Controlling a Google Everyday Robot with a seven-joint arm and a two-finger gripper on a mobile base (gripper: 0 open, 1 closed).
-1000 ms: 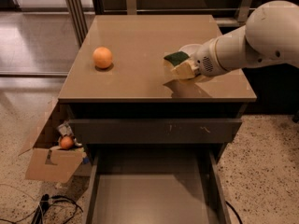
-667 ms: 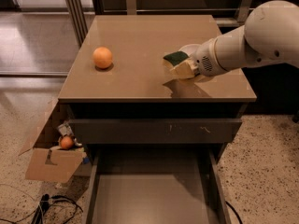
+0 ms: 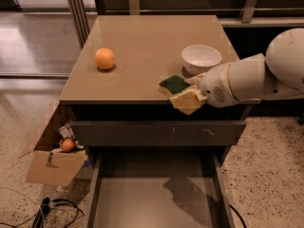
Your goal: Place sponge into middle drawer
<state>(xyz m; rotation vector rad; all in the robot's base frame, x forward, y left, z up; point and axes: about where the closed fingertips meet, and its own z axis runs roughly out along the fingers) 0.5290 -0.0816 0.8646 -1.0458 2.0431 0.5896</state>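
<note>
The sponge [image 3: 174, 84], pale yellow foam with a dark green top, is held in my gripper [image 3: 183, 95] above the front right edge of the cabinet top. The beige fingers [image 3: 189, 102] are shut on the sponge's near side. My white arm reaches in from the right. The middle drawer [image 3: 156, 201] is pulled open below, showing a plain grey floor with the arm's shadow on it. The gripper and sponge are above and a little behind the drawer's opening.
An orange [image 3: 105, 59] sits on the left of the tan cabinet top [image 3: 142, 42]. A white bowl [image 3: 201, 57] stands just behind the gripper. The shut upper drawer front [image 3: 142, 133] has small white scratches. A cardboard box [image 3: 54, 163] and cables lie on the floor at left.
The gripper has carried the sponge from the right middle of the top towards the front edge and a little left. The white bowl behind it now shows.
</note>
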